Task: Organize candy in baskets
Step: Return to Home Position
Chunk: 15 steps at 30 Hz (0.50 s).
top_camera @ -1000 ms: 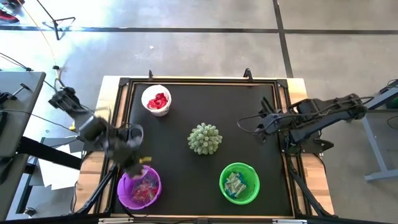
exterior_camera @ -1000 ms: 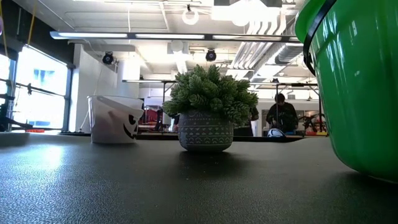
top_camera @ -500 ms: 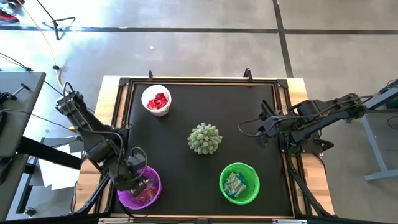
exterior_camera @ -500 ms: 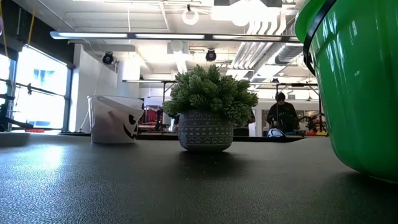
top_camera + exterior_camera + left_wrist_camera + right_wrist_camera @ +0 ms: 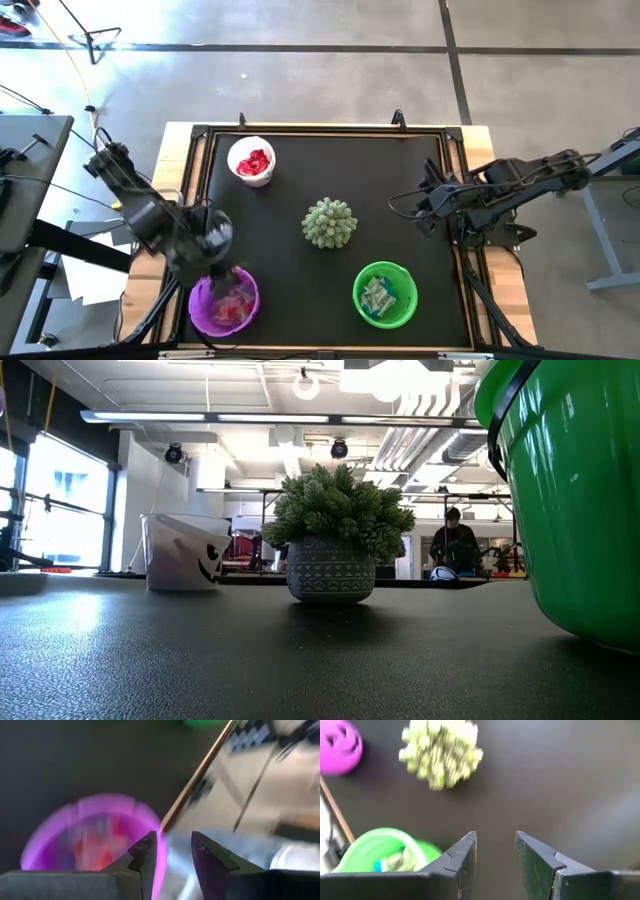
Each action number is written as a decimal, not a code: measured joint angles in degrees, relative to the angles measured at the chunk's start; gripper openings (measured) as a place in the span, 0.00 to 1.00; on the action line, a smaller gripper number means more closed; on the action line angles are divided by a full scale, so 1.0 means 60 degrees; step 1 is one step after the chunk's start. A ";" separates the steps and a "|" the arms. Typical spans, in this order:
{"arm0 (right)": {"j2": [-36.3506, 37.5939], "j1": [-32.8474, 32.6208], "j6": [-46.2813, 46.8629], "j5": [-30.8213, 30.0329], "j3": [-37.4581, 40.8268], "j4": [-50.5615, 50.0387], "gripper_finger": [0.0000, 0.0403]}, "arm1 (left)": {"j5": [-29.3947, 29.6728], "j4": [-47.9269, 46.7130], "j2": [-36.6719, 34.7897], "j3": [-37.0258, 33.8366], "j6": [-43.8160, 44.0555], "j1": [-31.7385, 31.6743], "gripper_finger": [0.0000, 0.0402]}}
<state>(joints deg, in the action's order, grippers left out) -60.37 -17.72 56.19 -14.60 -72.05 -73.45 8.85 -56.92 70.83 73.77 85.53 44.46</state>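
The left tool [image 5: 173,839], spread and empty, should be raised straight clear of the purple basket [image 5: 193,303] beneath it before retraction.

Bright ceiling lights [image 5: 150,417], glare on green basket [image 5: 580,490], wrist views blurred
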 joint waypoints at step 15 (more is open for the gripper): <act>0.2988 0.0001 -0.3062 -0.1682 0.1402 0.2362 0.32 | 0.6194 -0.0214 -0.1883 0.0587 -0.4481 -0.0159 0.26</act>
<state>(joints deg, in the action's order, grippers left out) -42.44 -17.72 37.82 -24.70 -63.64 -59.28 46.01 -58.20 59.53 77.30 58.64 43.51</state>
